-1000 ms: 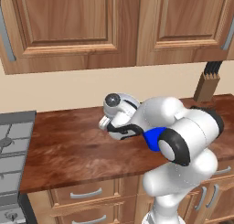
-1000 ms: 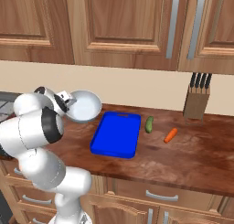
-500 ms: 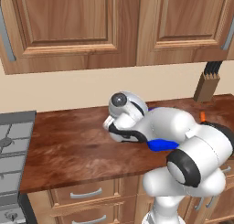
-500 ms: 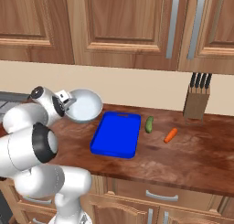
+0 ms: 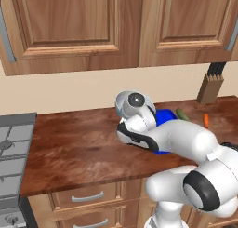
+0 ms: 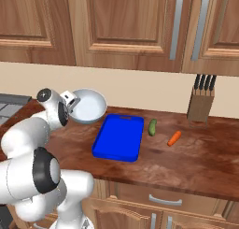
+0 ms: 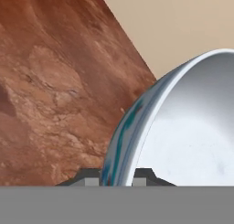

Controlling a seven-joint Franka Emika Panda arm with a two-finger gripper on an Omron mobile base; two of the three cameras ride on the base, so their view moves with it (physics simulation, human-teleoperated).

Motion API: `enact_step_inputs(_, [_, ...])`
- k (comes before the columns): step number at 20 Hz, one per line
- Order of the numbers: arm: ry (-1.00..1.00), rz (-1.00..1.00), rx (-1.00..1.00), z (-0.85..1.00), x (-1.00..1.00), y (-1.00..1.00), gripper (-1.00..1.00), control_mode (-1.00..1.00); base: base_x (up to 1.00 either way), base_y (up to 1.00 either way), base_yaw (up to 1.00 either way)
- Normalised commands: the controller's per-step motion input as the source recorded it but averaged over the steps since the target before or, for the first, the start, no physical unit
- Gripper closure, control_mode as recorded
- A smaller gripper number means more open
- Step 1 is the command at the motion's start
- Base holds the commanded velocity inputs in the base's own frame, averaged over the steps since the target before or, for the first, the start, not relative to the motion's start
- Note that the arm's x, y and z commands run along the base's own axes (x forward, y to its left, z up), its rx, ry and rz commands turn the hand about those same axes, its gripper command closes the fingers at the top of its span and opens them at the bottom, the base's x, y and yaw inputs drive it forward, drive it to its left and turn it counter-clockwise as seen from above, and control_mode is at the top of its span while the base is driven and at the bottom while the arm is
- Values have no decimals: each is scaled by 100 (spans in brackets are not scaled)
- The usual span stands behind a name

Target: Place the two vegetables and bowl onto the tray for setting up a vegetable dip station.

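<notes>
The gripper (image 7: 116, 175), closed on its rim, holds the empty white bowl (image 6: 87, 105) tilted (mouth facing the blue tray (image 6: 118, 137), itself bare).

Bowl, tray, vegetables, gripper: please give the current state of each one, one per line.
bowl: held by its rim, tilted, lifted beside the tray
gripper: shut on the bowl rim
tray: flat on counter, nothing on it
green vegetable: lying on counter
carrot: lying on counter

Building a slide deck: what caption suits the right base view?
Gripper shut on the bowl rim, holding it left of the empty blue tray; both vegetables lie beyond.
</notes>
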Motion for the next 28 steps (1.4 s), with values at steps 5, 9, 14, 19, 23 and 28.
enact_step_inputs(5, [0, 15, -7, 18, -28, -29, 100, -100, 0, 0, 0])
enact_step_inputs(9, [0, 6, -11, 21, -24, -21, 100, -100, 0, 0, 0])
enact_step_inputs(14, [12, 0, -16, 20, -6, -21, 100, -100, 0, 0, 0])
enact_step_inputs(19, [7, 0, -12, 23, -12, -27, 100, -100, 0, 0, 0])
enact_step_inputs(23, [9, 0, -11, 22, -13, -28, 100, -100, 0, 0, 0])
enact_step_inputs(28, [7, 0, -10, 7, -13, -34, 100, -100, 0, 0, 0])
